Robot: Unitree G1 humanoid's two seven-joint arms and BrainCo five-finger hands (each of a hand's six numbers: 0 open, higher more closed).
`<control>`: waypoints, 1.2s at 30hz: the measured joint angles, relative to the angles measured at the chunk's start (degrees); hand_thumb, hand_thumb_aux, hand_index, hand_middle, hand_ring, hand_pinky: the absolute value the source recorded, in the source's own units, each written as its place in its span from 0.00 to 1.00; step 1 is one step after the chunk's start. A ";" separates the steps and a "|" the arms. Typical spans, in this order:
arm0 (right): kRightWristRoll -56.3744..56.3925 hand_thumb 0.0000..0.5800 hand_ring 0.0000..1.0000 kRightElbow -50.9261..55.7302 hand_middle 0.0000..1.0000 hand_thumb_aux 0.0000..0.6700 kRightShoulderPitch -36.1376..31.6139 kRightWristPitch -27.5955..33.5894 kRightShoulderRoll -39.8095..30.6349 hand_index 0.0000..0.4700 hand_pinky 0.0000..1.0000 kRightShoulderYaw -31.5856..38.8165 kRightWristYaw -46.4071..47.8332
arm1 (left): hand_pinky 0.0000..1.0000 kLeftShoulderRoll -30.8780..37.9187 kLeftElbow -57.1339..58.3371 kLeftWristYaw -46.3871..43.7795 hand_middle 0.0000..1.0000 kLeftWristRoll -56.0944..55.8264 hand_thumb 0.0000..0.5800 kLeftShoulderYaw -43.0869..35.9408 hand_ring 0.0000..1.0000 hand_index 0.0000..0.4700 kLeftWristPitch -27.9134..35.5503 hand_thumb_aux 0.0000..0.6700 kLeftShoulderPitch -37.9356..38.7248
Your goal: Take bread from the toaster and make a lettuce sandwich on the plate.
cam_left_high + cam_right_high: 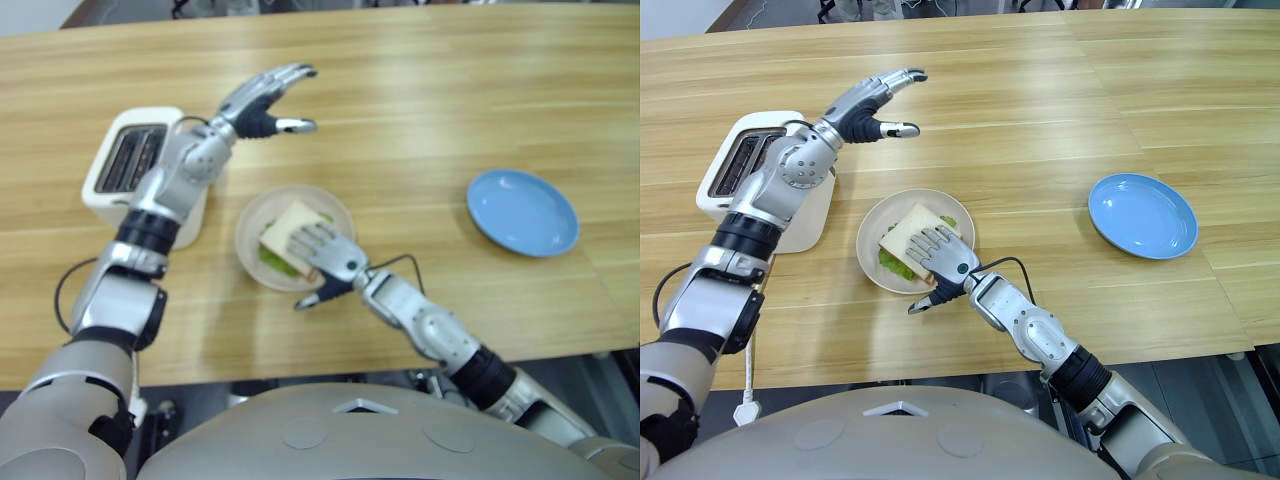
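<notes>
We log right hand (940,252) spread flat on bread (905,232), plate (868,250) near table's (1040,120) front edge — left hand (865,105) open-fingered, empty, by toaster (735,165).

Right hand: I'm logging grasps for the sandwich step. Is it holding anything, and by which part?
Nothing is gripped. The right hand lies open and flat on the top bread slice on the plate.
</notes>
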 measured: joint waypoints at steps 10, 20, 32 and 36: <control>7.87 0.00 0.00 -6.46 0.00 0.00 1.44 -2.62 -5.27 0.00 0.00 -9.08 -6.89 | 0.00 1.08 -15.60 -10.22 0.00 -13.52 0.00 6.83 0.00 0.00 10.17 0.00 15.77; 14.11 0.00 0.00 -18.30 0.00 0.00 -0.56 -6.61 -6.35 0.00 0.00 -21.14 -14.81 | 0.00 2.28 -25.31 -12.06 0.00 -20.86 0.00 14.46 0.00 0.00 14.93 0.00 20.47; 47.50 1.00 1.00 -22.34 1.00 1.00 12.44 -2.61 -20.44 0.98 1.00 -31.52 16.82 | 1.00 21.32 -36.36 -37.03 1.00 -32.94 1.00 17.49 1.00 0.98 21.77 1.00 39.54; 55.15 1.00 1.00 -23.26 1.00 1.00 20.32 2.21 -26.05 0.98 1.00 -32.01 29.16 | 1.00 27.65 -36.54 -42.80 1.00 -28.81 1.00 14.82 1.00 0.98 21.69 1.00 47.29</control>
